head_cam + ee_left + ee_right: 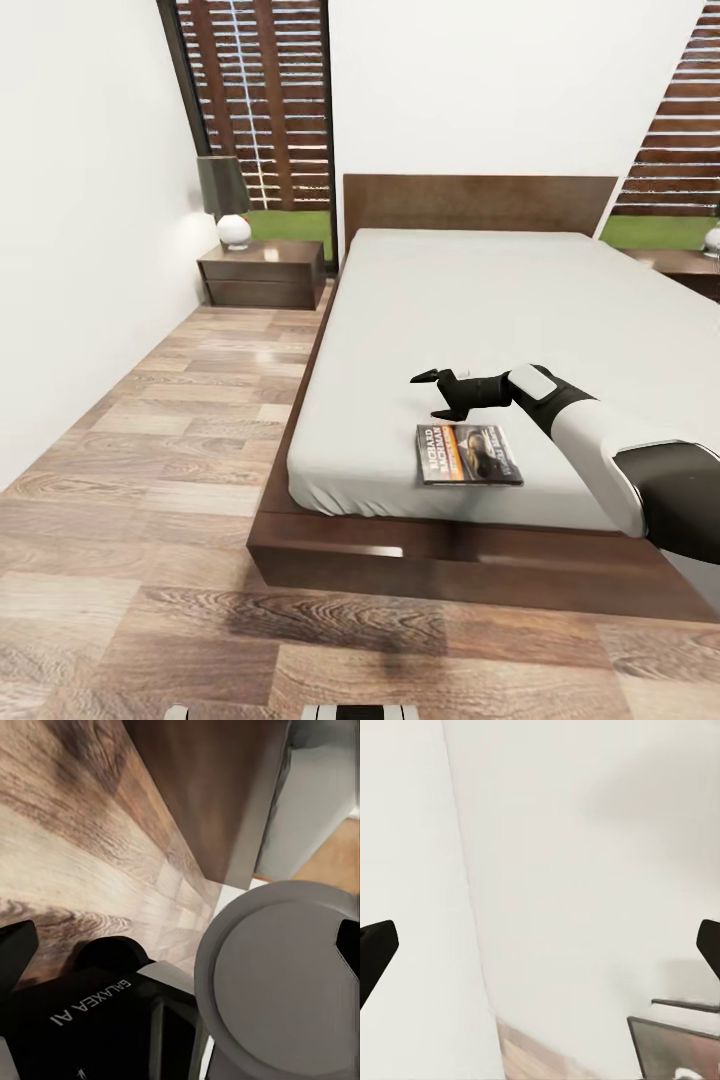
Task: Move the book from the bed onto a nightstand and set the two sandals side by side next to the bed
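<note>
Pincer on my right arm (436, 392) hangs spread over the bed (480, 300), just beyond the book (469, 454) and pinching nothing. From the head view, the book lies flat near the foot edge of the mattress, cover up, its spine toward the floor side. 1 nightstand (263, 272) stands at the bed's far left with a lamp (227, 200) on it; a corner of the other (685, 265) shows at the far right. No sandals are visible from here.

Left wrist view: I see plank floor (82, 832), the dark bed frame (217, 787) and my own base and trunk below. Fingertips (15, 952) sit at both edges of the picture, well apart, so I read the left pincer as spread and empty, hanging low at my side.

Right wrist view: the 2 fingertips (376, 949) sit wide apart against the pale bed sheet, with the book close by, cut off at the lower right corner. The book is not between them, so this camera is aimed past it.

My judgement: the step is the reach for the book. To do it well I would pull the wrist back toward me, tilt it down until the cover sits between the fingers, then take the book by 1 edge, since a thin paperback lying flat on soft bedding gives little to grip.
</note>
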### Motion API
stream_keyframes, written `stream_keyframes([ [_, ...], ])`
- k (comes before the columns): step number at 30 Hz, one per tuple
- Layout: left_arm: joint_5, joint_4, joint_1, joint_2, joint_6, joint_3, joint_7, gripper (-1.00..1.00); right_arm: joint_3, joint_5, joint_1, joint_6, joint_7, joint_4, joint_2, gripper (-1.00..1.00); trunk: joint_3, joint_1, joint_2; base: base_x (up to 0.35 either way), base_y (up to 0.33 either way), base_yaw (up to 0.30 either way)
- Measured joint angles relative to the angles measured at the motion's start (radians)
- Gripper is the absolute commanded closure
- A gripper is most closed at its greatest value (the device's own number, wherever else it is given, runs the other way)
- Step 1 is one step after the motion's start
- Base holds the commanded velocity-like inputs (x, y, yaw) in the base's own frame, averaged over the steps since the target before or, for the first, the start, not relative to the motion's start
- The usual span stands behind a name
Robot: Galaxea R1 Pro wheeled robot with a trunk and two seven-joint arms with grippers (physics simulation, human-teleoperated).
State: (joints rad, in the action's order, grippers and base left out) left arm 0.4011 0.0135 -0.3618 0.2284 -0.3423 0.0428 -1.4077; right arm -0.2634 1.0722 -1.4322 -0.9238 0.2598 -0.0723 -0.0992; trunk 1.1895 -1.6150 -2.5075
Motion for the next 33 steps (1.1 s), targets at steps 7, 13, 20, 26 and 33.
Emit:
stream_keyframes([
  [7, -0.001, 0.0, 0.0, 0.0, 0.001, 0.001, 0.0, -1.0, 0.0, 0.0, 0.0, 0.0, 0.0, 0.0, 0.0, -1.0, -0.027, 0.003, 0.002, 0.0, 0.0, 0.0],
  [13, -0.001, 0.0, 0.0, 0.0, 0.002, 0.001, 0.0, -1.0, -0.003, 0.0, 0.0, 0.004, 0.0, 0.0, 0.0, -1.0, -0.05, 0.006, 0.003, 0.0, 0.0, 0.0],
  [20, -0.001, 0.0, 0.0, 0.0, 0.003, 0.001, 0.0, -1.0, -0.006, 0.0, 0.0, 0.02, 0.001, 0.0, 0.0, -1.0, -0.077, 0.009, 0.005, 0.0, 0.0, 0.0],
  [26, -0.001, 0.0, 0.0, 0.0, 0.003, 0.0, 0.0, -1.0, -0.003, 0.0, 0.0, 0.024, 0.003, 0.0, 0.0, -1.0, -0.101, 0.012, 0.006, 0.0, 0.0, 0.0],
  [33, -0.001, 0.0, 0.0, 0.0, 0.003, 0.0, 0.0, -1.0, 0.003, 0.0, 0.0, 0.026, 0.008, 0.0, 0.0, -1.0, -0.128, 0.015, 0.008, 0.0, 0.0, 0.0],
])
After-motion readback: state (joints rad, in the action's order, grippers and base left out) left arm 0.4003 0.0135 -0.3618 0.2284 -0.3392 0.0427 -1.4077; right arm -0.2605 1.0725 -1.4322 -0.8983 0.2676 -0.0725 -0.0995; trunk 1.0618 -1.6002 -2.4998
